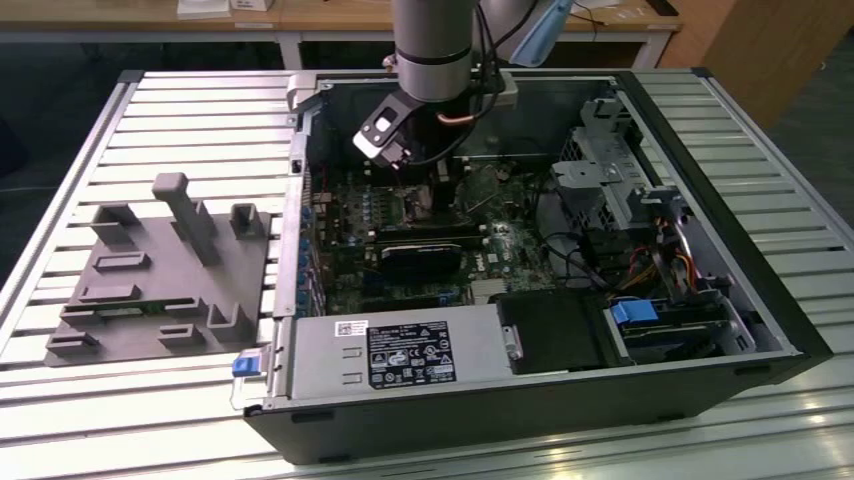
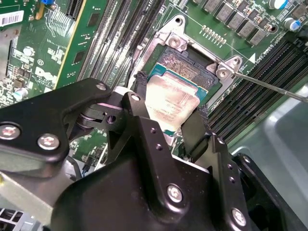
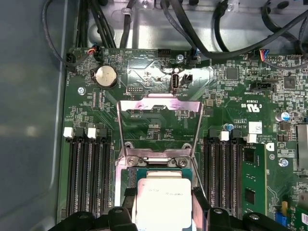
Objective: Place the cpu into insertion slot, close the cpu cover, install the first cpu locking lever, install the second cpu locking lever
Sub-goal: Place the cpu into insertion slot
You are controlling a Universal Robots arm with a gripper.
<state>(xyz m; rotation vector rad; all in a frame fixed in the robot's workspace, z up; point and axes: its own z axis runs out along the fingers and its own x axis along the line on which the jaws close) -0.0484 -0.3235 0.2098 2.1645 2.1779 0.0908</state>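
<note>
In the exterior view, the grey robot arm (image 1: 434, 40) reaches down into the open black computer case (image 1: 467, 425) lying on the slatted metal table (image 1: 160, 110); the black two-fingered gripper (image 1: 416, 195) hangs over the green circuit board (image 1: 350, 272) at about eleven o'clock of the case's interior; a grey moulded fixture tray (image 1: 160, 270) lies at nine o'clock from the case, apart from it. In the second wrist view, the gripper (image 2: 169, 109) is clamped on the cpu (image 2: 169, 96), a small flat square chip with a dull silvery-bronze metal top; its black fingers (image 2: 196, 127) press two opposite edges; the chip hangs partly over the insertion slot (image 2: 188, 67), a small square socket with a dark pin field and silver rim, and seems not yet seated; a thin silver wire lever (image 2: 269, 86) juts away from one corner of the rim. In the first wrist view, the cpu (image 3: 163, 197) sits between the fingertips over the socket's edge nearest the gripper; the cpu cover (image 3: 159, 105), a thin silver metal frame plate with a square window, stands swung open on the socket's far side. By judgement the chip is light, stiff and thin; its smooth lid is slippery; its underside and the socket's pins are fragile; a gentle, level hold on the edges suits it.
</note>
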